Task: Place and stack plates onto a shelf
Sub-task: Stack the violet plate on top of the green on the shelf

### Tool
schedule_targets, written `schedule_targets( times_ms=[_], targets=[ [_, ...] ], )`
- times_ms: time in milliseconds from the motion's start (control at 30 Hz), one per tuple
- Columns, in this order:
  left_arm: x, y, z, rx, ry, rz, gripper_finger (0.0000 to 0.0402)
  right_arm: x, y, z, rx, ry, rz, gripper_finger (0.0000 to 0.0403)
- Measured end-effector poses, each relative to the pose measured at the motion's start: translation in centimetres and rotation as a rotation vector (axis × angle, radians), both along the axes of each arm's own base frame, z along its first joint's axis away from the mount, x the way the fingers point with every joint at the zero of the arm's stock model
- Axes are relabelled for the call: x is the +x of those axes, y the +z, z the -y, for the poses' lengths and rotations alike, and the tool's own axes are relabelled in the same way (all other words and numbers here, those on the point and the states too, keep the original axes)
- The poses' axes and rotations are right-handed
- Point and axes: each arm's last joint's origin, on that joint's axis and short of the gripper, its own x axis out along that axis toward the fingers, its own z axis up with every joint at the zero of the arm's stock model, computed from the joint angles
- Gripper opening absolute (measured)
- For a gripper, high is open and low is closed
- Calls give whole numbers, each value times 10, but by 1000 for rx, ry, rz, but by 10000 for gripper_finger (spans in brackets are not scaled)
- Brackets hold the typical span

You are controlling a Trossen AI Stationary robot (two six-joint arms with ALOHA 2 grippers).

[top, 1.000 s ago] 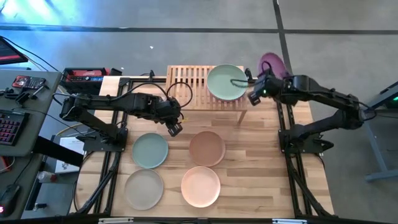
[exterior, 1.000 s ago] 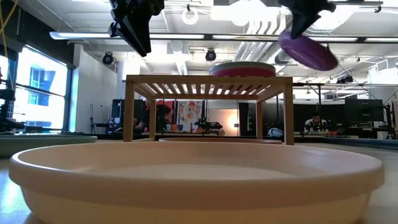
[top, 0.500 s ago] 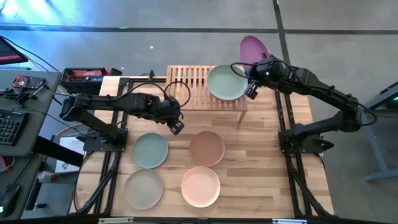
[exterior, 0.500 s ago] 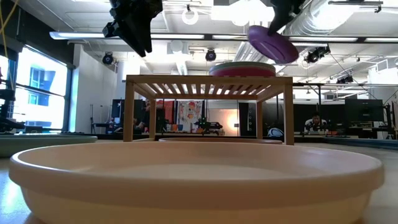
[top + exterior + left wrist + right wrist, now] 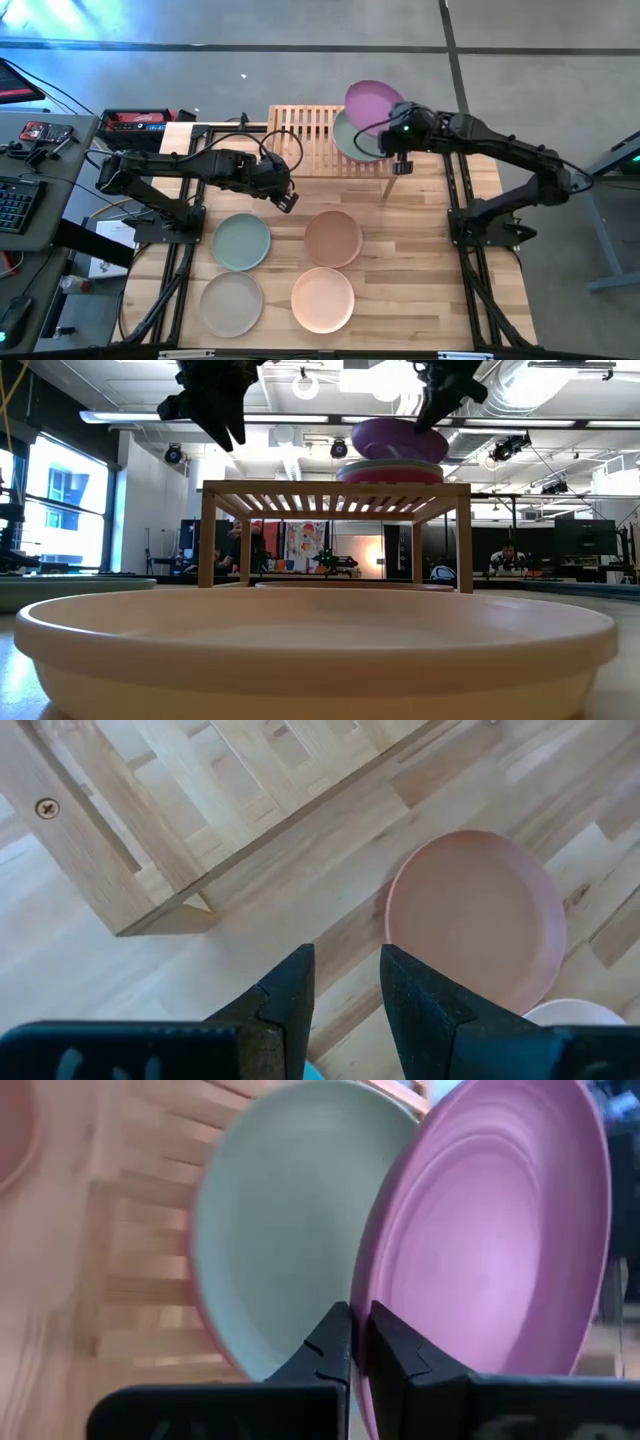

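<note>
A purple plate (image 5: 374, 103) (image 5: 398, 440) hangs tilted over the right half of the bamboo shelf (image 5: 300, 130) (image 5: 330, 488). My right gripper (image 5: 393, 128) (image 5: 357, 1325) is shut on it. Just below, a green plate (image 5: 350, 140) (image 5: 280, 1230) lies on a pink plate (image 5: 390, 476) on the shelf top. On the table lie the sage (image 5: 241, 241), brown (image 5: 332, 238) (image 5: 475, 915), grey-beige (image 5: 231, 303) and peach (image 5: 322, 299) plates. My left gripper (image 5: 288, 203) (image 5: 345, 975) hovers open and empty above the table, by the shelf's near side. My right gripper pinches the purple plate's rim (image 5: 372, 1295) between its two fingers, one on the upper face and one underneath. The fingers come at it from the table's near-right side. The plate is tilted, close over the green plate; whether it touches that plate I cannot tell.
The left half of the shelf top (image 5: 296, 122) is bare slats. A shelf leg (image 5: 160, 895) stands close to my left gripper. Electronics and cables (image 5: 40, 140) sit on a side desk left of the table. The peach plate (image 5: 310, 650) fills the low view's foreground.
My right gripper has carried the purple plate toward the table's left, from beyond the shelf's right end to above the stack on the shelf. It has also lowered it, and the plate has turned but is still tilted.
</note>
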Motion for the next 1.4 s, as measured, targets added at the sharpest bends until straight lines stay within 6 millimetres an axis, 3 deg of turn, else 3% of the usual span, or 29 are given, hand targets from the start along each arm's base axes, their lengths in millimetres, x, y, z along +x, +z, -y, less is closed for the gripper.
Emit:
schedule_targets(
  times_ms=[300, 700, 1400],
  targets=[
    [0, 0, -1, 10, 30, 7, 106, 16, -11, -16, 5, 154, -85, 0],
    [0, 0, -1, 1, 52, 14, 106, 32, -37, -13, 11, 130, -258, 0],
    [0, 0, -1, 2, 52, 14, 106, 37, -40, -22, -2, 147, -271, 0]
  ],
)
